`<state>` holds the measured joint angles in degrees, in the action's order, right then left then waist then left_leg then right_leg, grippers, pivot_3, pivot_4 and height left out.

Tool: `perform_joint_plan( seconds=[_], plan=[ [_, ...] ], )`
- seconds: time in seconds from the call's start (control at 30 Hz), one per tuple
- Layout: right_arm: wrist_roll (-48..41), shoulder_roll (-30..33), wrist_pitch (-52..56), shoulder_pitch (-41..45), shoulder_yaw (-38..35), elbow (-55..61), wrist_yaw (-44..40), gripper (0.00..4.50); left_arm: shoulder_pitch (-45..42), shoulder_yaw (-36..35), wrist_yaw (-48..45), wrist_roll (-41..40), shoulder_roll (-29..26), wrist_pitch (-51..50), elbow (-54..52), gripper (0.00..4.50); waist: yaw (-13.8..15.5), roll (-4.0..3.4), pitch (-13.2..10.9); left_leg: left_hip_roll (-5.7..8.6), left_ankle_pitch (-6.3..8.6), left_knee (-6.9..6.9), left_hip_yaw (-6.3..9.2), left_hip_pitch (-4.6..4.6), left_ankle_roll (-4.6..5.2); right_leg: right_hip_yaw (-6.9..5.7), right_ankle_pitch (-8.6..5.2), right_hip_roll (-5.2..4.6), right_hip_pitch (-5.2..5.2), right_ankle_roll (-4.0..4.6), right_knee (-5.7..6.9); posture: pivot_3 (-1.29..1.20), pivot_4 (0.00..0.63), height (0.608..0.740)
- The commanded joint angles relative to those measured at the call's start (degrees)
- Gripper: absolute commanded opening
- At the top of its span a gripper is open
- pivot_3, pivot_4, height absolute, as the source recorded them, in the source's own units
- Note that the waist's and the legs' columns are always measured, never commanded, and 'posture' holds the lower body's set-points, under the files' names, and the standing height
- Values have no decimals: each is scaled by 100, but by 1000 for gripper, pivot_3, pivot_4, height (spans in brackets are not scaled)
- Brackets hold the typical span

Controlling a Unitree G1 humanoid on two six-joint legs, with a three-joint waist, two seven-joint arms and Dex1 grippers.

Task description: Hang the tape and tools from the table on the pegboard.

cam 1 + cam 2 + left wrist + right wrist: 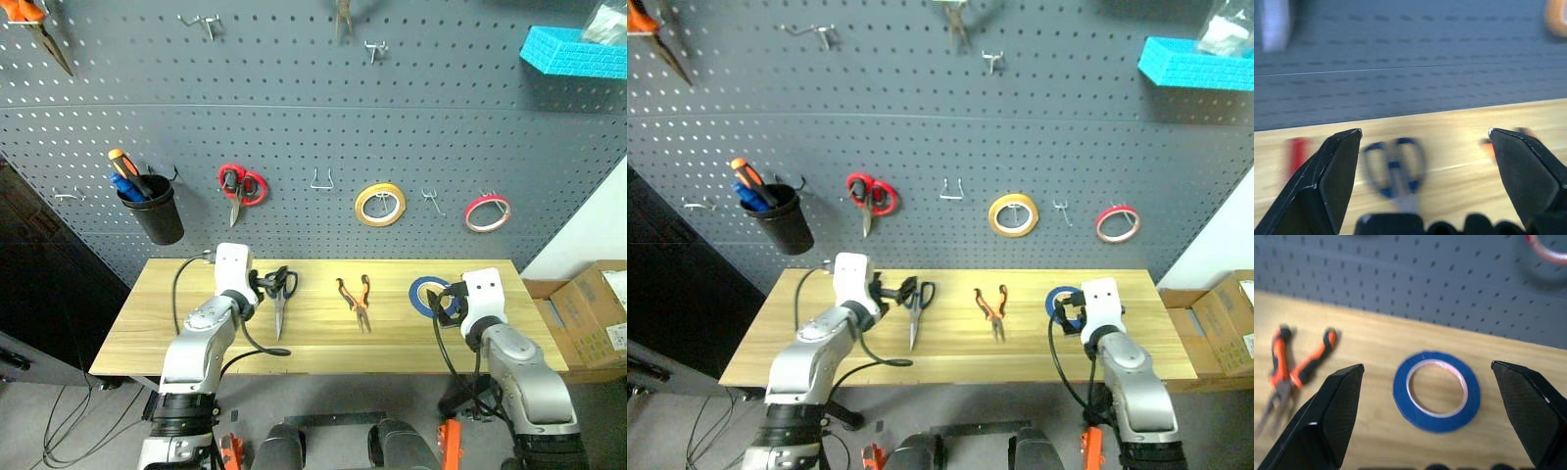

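Left eye view: both arms reach fwd over the pale wood-grain desk [323, 333], wrists tipped a bit downward toward the dark grey pegboard [294, 108] w/ its grid of small holes and metal hooks.

Left tool [263, 285] stands wide, nothing held. Scissors [280, 297] w/ dark blue-black loop handles lie flat on desk just in front of it, handles toward the pegboard, blades toward the near edge; in left wrist view the handles sit between the two black fingers [1327, 181], not touching them. A red object, blurred, lies beside the scissors.

Mid-desk: small needle-nose pliers [356, 301], orange-and-black handles spread, jaws toward near edge, well apart from both tools.

Right tool [449, 302] also wide, empty. Blue tape [431, 295], thin flat ring, lies flat on desk right at it; right wrist view shows the ring [1436, 390] centred between the fingers, untouched, pliers off to one side.
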<state>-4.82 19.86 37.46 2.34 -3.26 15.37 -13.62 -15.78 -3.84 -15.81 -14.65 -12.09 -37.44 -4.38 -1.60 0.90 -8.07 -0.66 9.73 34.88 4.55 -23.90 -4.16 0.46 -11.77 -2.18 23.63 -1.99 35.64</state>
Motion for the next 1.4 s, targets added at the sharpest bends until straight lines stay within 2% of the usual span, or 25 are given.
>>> perform_joint_plan(
  seconds=[0.03,0.17,0.43,0.57,0.8,0.97,1.23,1.33,1.4],
  plan=[
    [-124,289,250,207,48,216,-375,4500,-223,164,-202,-379,166,-458,-341,4466,-15,6,-51,0,-1,0,0,0,1,0,0,0,0,0,0,4,165,740],
    [-11,877,127,570,463,-424,-1054,4500,-660,582,-486,-828,713,-1226,-68,4466,-19,32,-226,0,-19,-3,-3,-2,41,1,0,2,3,0,2,-2,208,740],
    [119,1508,-551,1698,980,-2331,-2210,4500,-1238,931,-440,-1076,1861,-1750,782,4466,-31,81,-644,7,-5,2,-17,-57,69,25,-13,3,51,-22,18,-34,326,740],
    [144,1536,-722,2065,994,-3120,-2505,4500,-1125,1203,-419,-1053,2038,-1957,657,4466,-46,76,-828,9,16,4,-20,-72,104,36,-20,7,71,-72,41,-46,355,740],
    [215,1461,-1012,2616,1058,-4195,-2781,4500,-1056,1286,-241,-988,2197,-2043,703,4466,-45,62,-1032,10,21,10,-27,-80,112,42,-27,6,78,-86,44,-38,378,740],
    [366,1348,-1371,2943,1232,-4821,-3021,4500,-1052,1221,-111,-1022,2241,-2111,629,4466,-43,76,-1093,12,21,13,-30,-81,112,46,-26,3,78,-88,44,-20,384,740],
    [440,1122,-1319,3471,1319,-5783,-3476,4500,-824,1225,35,-1044,2148,-2300,305,4466,-39,77,-1105,10,22,12,-29,-80,110,45,-25,4,78,-90,45,8,373,740],
    [533,1130,-1614,3601,1331,-6108,-3520,3891,-778,1206,67,-1068,2123,-2344,229,4500,-28,78,-1106,11,22,13,-29,-80,110,45,-24,4,77,-92,45,11,372,740],
    [573,1128,-1714,3649,1323,-6226,-3531,3203,-777,1187,82,-1067,2118,-2369,205,4500,-27,78,-1106,12,22,13,-29,-80,110,46,-24,3,77,-93,45,11,372,740]
  ],
)
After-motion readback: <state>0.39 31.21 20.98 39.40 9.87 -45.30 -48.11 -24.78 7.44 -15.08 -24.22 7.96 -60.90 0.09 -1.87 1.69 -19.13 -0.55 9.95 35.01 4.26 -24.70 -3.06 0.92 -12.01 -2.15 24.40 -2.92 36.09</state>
